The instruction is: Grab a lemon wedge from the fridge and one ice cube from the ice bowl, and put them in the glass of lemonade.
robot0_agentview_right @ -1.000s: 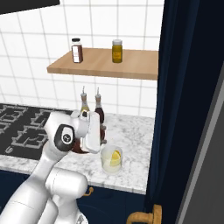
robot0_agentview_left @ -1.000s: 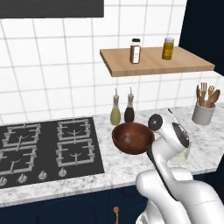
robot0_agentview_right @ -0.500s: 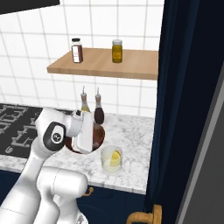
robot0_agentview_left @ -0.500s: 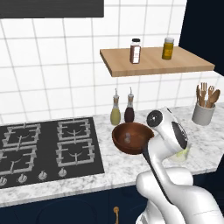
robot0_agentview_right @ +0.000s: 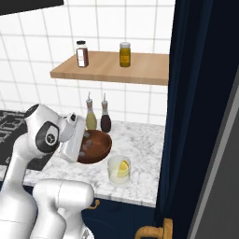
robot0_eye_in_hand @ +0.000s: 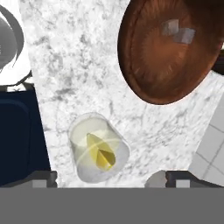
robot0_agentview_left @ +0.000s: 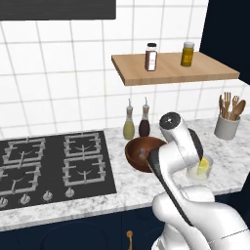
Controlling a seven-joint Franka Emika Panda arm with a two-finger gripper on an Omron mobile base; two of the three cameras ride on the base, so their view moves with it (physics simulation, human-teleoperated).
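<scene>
While the lemon wedge (robot0_eye_in_hand: 100, 154) already floats in the glass of lemonade (robot0_eye_in_hand: 98, 146) near the bench's (robot0_eye_in_hand: 74, 65) front edge, the ice half looks next. The ice bowl (robot0_eye_in_hand: 166, 48) sits just beside the glass, toward the wall, two cubes inside. The claw (robot0_eye_in_hand: 105, 178) gapes wide, empty, above the glass; it'd need to shift over and drop onto one ice cube (robot0_eye_in_hand: 186, 36). The wedge's long axis runs across the glass.

A yellow lemon wedge (robot0_eye_in_hand: 101, 154) sits in the clear glass (robot0_eye_in_hand: 118, 148) at lower centre, near the brown bowl (robot0_eye_in_hand: 144, 57) holding two ice cubes (robot0_eye_in_hand: 178, 31) at upper right.
</scene>
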